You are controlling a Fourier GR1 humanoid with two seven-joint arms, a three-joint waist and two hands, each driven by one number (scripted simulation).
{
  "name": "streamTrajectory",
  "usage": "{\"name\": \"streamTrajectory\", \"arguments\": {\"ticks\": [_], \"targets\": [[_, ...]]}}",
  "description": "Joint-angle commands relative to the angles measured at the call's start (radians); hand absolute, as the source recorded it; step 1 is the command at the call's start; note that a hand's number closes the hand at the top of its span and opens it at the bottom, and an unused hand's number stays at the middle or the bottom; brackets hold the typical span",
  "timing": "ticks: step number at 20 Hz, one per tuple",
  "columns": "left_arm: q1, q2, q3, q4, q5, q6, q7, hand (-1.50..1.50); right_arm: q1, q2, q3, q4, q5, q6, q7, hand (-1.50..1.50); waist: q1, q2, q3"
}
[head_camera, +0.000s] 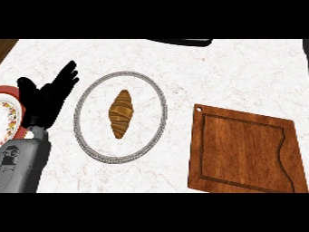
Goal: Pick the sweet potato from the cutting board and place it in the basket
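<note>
Only one sweet potato (121,113) inside one basket (83,90), one bare cutting board (243,152), left robot hand (46,97) open.

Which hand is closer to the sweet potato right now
Left. The left hand rests open just outside the basket's rim, beside the sweet potato lying inside the basket. The right hand is not in view, so its position cannot be compared.

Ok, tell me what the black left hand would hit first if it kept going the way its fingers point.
Probably nothing: the black left hand points up and slightly right, across bare white marble counter, passing left of the grey-rimmed round basket. The way looks free to the far edge, though height is unclear.
</note>
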Motion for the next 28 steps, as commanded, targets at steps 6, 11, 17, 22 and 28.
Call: {"name": "streamTrajectory", "arguments": {"ticks": [6,11,17,22,28], "targets": [[-0.015,0.004,0.010,-0.001,0.004,0.004,0.009,0.00,-0.134,-0.117,-0.057,0.128,0.209,-0.010,0.233,1.50,-0.014,-0.001,0.003],[0.002,0.013,0.022,0.011,-0.002,0.011,-0.003,0.00,-0.140,-0.156,-0.090,0.178,0.306,0.028,0.291,1.50,-0.028,-0.004,0.003],[0.023,-0.007,0.015,0.011,0.001,0.016,-0.009,0.00,-0.157,-0.197,-0.131,0.201,0.409,0.095,0.349,1.50,-0.045,-0.015,0.003],[0.046,0.029,0.057,0.014,0.021,0.003,-0.015,0.00,-0.112,-0.187,-0.191,0.203,0.459,0.069,0.350,1.50,-0.066,-0.023,0.005],[0.042,0.021,0.059,0.026,0.014,0.021,0.001,0.00,-0.046,-0.118,-0.251,0.172,0.498,0.045,0.350,1.50,-0.115,-0.040,0.005]]}}
